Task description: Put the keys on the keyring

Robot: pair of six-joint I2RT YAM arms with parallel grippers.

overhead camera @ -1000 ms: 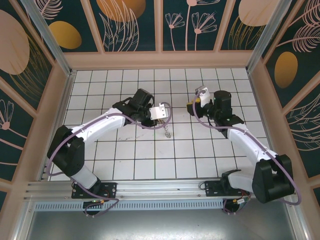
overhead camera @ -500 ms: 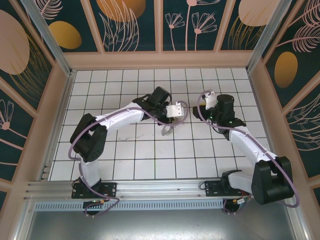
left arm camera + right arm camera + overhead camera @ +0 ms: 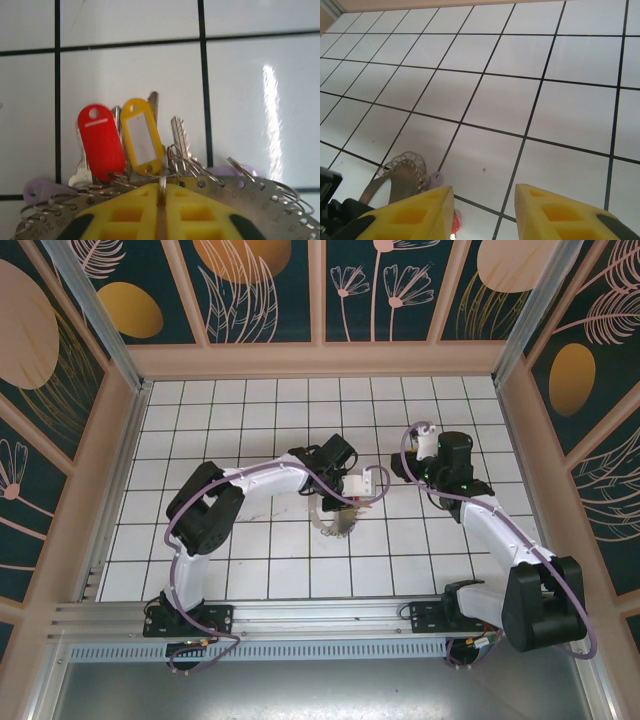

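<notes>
Left gripper (image 3: pixel 161 189): clenched on a thin wire loop of the keys (image 3: pixel 101 142). The keys, red-tagged, fan out at frame centre beside a yellow tag (image 3: pixel 142 132), touching the keyring (image 3: pixel 250 189) along the bottom edge. Right gripper (image 3: pixel 484 192): released, empty, over tiles (image 3: pixel 560 55); keyring at lower left there.

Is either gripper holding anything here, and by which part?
The left gripper has its jaws almost together on a thin wire loop at the rim of the keyring, apparently pinching it. The right gripper is open and holds nothing.
</notes>
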